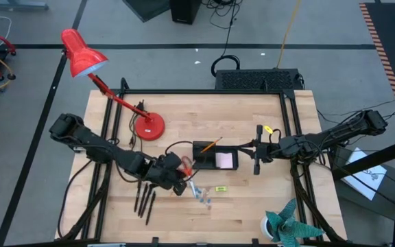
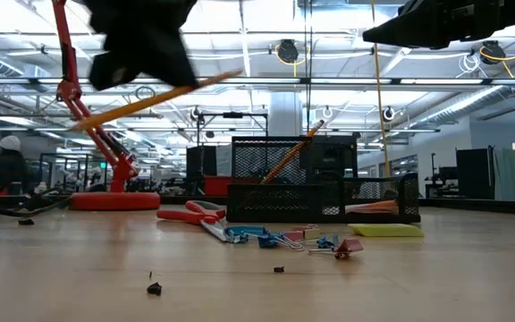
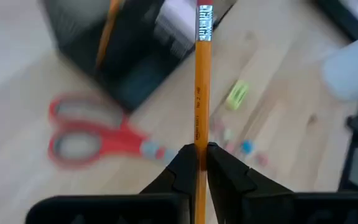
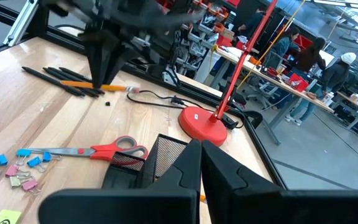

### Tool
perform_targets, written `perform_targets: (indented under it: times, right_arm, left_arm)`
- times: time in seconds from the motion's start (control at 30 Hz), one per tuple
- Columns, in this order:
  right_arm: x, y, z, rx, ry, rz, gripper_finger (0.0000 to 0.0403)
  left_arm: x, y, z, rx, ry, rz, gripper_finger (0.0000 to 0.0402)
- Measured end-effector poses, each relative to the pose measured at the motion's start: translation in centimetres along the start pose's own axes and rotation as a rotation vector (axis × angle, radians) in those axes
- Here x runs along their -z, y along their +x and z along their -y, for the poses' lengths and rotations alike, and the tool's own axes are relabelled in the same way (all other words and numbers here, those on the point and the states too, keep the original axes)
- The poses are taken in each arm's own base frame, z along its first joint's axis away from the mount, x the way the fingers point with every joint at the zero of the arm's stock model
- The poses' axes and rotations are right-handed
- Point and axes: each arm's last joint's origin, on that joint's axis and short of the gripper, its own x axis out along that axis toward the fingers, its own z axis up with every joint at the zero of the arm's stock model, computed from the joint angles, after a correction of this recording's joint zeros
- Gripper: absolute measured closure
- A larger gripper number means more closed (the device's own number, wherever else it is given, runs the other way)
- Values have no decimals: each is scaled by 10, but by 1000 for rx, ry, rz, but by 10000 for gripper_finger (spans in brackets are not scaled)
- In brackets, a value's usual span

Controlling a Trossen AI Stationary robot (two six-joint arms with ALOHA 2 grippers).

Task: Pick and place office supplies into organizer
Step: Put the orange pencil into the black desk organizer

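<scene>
My left gripper (image 1: 175,173) is shut on an orange pencil (image 3: 202,87) above the table, left of the black organizer (image 1: 214,156). It also shows in the low view (image 2: 141,54), with the pencil (image 2: 164,94) well above the wood. The organizer holds another pencil (image 1: 210,145), leaning on its wall, and a pink note pad (image 1: 225,160). Red scissors (image 3: 98,137), dark pens (image 1: 145,199), bluish clips (image 1: 201,195) and a yellow piece (image 1: 219,189) lie on the table. My right gripper (image 1: 256,156) is shut and empty, held high at the organizer's right end. My left gripper pinches the pencil's shaft (image 3: 199,140) between its two fingers, well back from the eraser end (image 3: 204,18). The pencil runs across the fingers and sticks out on both sides of them. It is lifted clear of the table and tilted, eraser end higher (image 2: 231,78).
A red desk lamp (image 1: 148,127) stands at the back left, its cable on the wood. A teal spiky object (image 1: 290,226) sits at the near right corner. A large black box (image 1: 258,79) lies beyond the far edge. People show in the room behind.
</scene>
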Motion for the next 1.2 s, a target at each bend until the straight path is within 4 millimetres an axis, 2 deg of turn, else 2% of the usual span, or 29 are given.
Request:
perform_targets:
  times: [0.13,0.3,0.5,0.77,0.93,1.2]
  right_arm:
    - [0,0,0,0,0,0,399]
    - [0,0,0,0,1,0,399]
    - [0,0,0,0,1,0,399]
    - [0,0,0,-1,-2,-1,399]
    - [0,0,0,-1,-23,-1,399]
    - [2,2,4,22,-27,-13,399]
  left_arm:
    - [-17,-1,6,73,98,116,367]
    - [-41,4,1,88,212,215,374]
    - [-73,10,-13,50,338,331,366]
    - [-115,17,-47,-50,430,411,370]
    - [-131,22,-59,-26,460,441,370]
    - [-136,22,-61,-4,467,452,370]
